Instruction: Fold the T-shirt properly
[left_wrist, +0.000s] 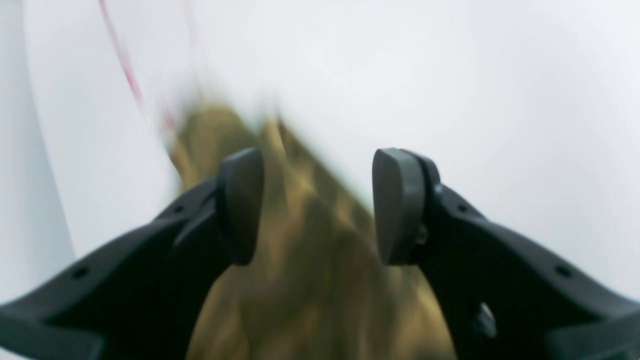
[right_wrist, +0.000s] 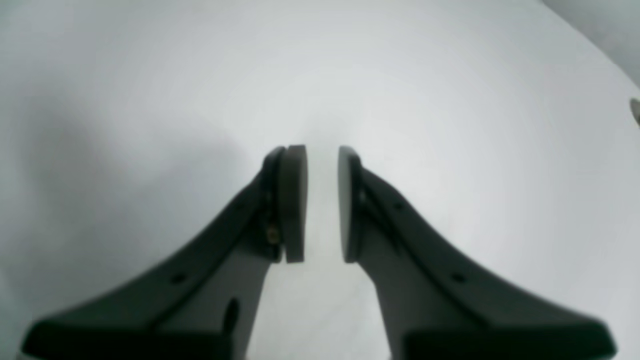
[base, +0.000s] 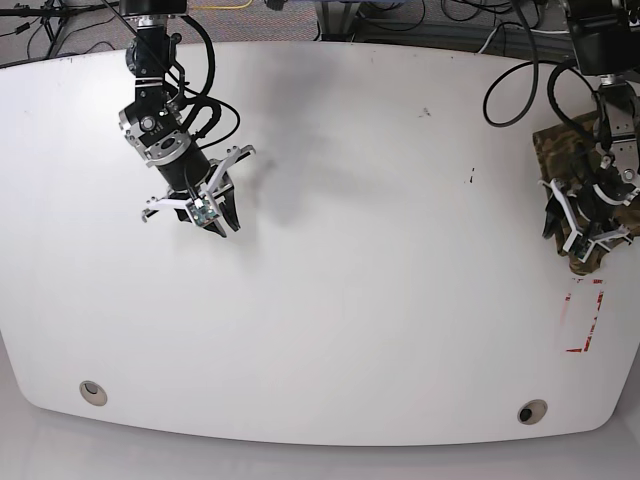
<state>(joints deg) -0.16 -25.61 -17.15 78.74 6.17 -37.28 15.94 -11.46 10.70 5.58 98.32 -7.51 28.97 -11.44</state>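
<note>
The T-shirt (base: 560, 150), camouflage in olive, brown and tan, lies bunched at the far right edge of the white table (base: 380, 250). My left gripper (base: 583, 227) hovers right over it. In the left wrist view the left gripper (left_wrist: 320, 205) stands open, and the blurred T-shirt (left_wrist: 310, 270) shows between and below its fingers (left_wrist: 240, 205); I see no grip on it. My right gripper (base: 210, 208) hangs over bare table at the left, far from the cloth. In the right wrist view the right gripper (right_wrist: 322, 200) has only a narrow gap between its pads (right_wrist: 295, 200), with nothing in it.
A red rectangle outline (base: 585, 320) is marked on the table just in front of the T-shirt; a red line (left_wrist: 127, 75) also shows in the left wrist view. Two round grommets (base: 93, 392) (base: 532, 411) sit near the front edge. Cables (base: 500, 70) run along the back.
</note>
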